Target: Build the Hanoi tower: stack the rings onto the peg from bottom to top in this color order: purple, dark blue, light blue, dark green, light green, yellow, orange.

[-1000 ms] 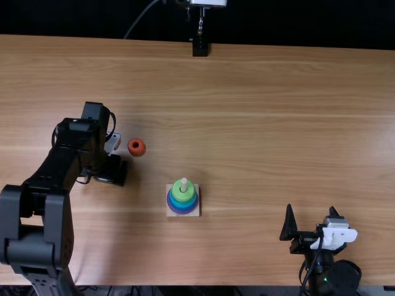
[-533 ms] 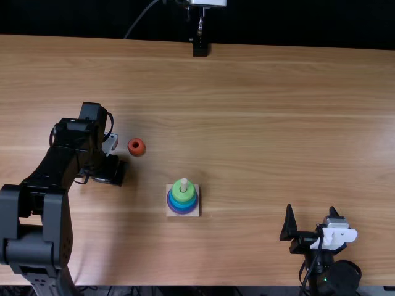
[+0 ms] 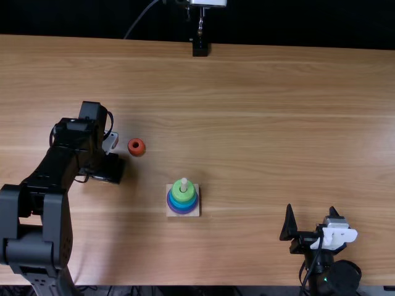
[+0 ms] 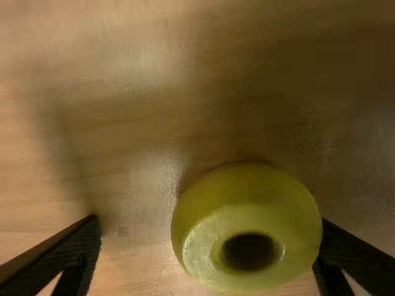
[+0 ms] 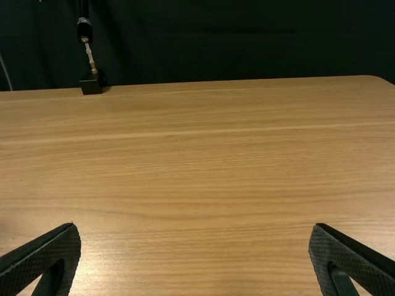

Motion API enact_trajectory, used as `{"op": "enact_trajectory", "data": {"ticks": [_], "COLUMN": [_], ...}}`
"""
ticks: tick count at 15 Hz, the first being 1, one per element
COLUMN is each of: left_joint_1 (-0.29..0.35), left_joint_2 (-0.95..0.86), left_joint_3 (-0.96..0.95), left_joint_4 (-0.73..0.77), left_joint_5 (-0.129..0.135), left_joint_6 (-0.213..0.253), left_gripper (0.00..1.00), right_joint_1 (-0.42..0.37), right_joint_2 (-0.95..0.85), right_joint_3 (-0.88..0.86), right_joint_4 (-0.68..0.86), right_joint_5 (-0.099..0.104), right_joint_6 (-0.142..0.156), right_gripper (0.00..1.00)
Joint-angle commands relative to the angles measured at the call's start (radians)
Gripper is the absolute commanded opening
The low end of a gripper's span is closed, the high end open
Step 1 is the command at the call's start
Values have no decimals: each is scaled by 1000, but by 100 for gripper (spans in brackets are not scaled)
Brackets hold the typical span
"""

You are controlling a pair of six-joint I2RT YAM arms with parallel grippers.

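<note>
Nearest, by the near edge of the worktop (image 3: 247,135), the right gripper (image 3: 311,211) has its jaws spread apart and released, with nothing between them. A little farther in, left of the middle, sits the tower on its square wooden base (image 3: 194,212): the purple ring (image 3: 179,211) is at the bottom, blue above it, and the green ring (image 3: 182,193) on top, with the tip of the pale peg (image 3: 183,182) sticking up through it. Slightly farther off and well to the left of the tower is the left gripper (image 3: 108,168). The wrist view of the left gripper (image 4: 208,221) shows its jaws apart too, on either side of the yellow ring (image 4: 216,222), whose hole is visible. The ring is right beside one jaw and apart from the other; I cannot tell whether it touches the nearer one. Just beyond, near this gripper, the orange ring (image 3: 141,151) lies flat on the worktop. At the far edge stands a black stand (image 3: 200,49), with dark cloth (image 5: 247,52) behind it.
</note>
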Motion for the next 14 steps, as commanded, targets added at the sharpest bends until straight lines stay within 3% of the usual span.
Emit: {"op": "enact_trajectory", "data": {"ticks": [1,3,4,7,12,14], "left_joint_1": [7,7,7,10,9,1], "left_joint_2": [35,35,35,31,5,-38], "left_joint_3": [-17,-19,-19,-19,13,59], "left_joint_4": [31,55,59,55,17,-64], "left_joint_5": [23,24,24,59,61,59], "left_joint_6": [9,9,7,3,-17,-100], "left_gripper": [47,24,17,3,0,0], "right_joint_1": [-10,-10,-10,-10,-10,-10], "right_joint_2": [-12,-12,-12,-12,-12,-12], "right_joint_3": [-64,-64,-64,-64,-64,-64], "right_joint_4": [-69,-69,-69,-69,-69,-69], "right_joint_5": [9,9,9,9,9,9], "right_joint_6": [2,2,2,2,2,2], "right_gripper": [100,100,100,100,100,100]}}
